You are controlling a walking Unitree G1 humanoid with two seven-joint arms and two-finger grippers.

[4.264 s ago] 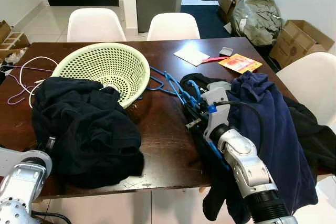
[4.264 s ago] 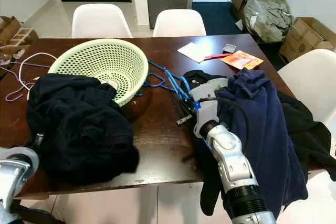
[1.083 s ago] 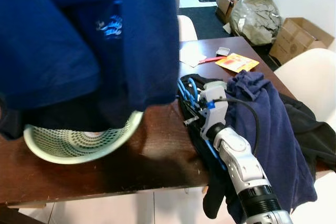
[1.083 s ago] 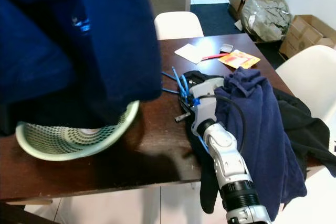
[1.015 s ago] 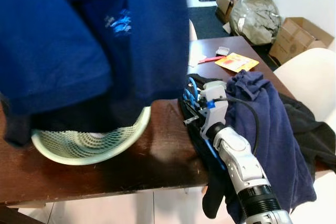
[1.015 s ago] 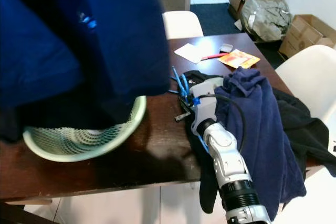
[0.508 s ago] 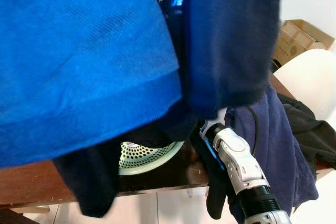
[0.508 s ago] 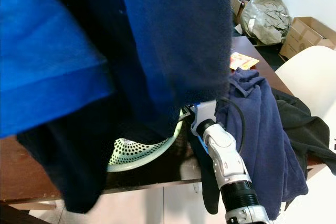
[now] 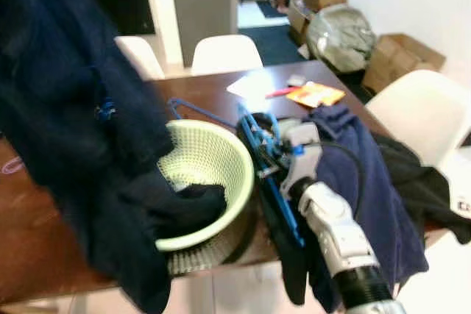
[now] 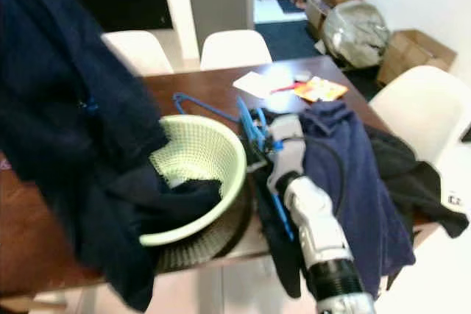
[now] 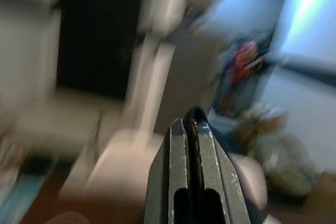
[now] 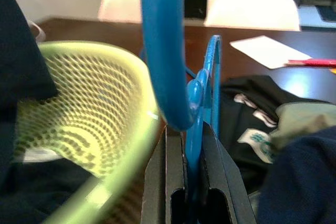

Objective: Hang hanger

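Note:
Several blue plastic hangers point(image 9: 254, 134) lie bunched on the brown table point(image 9: 199, 93), between the green mesh basket point(image 9: 243, 161) and a navy garment point(image 9: 353, 174). My right gripper point(image 9: 263, 158) is shut on one blue hanger point(image 12: 163, 51), whose bar runs between the fingers point(image 12: 157, 182) in the right wrist view. A large dark navy garment point(image 9: 81, 145) hangs in the air on the left, its lower end draped into the basket. In the blurred left wrist view my left gripper point(image 11: 190, 124) is shut on a thin fold of dark cloth point(image 11: 195, 112).
White chairs point(image 9: 224, 53) stand at the far side, and another chair point(image 9: 412, 104) stands on the right. A white sheet of paper point(image 9: 250, 82) and an orange packet point(image 9: 313, 95) lie at the back of the table. Cardboard boxes point(image 9: 401, 56) and a bag stand by the wall.
The dark garment that lay on the table was raised, swept across the view, and now hangs at the left. The basket stands upright nearer my right gripper. The camera shifted.

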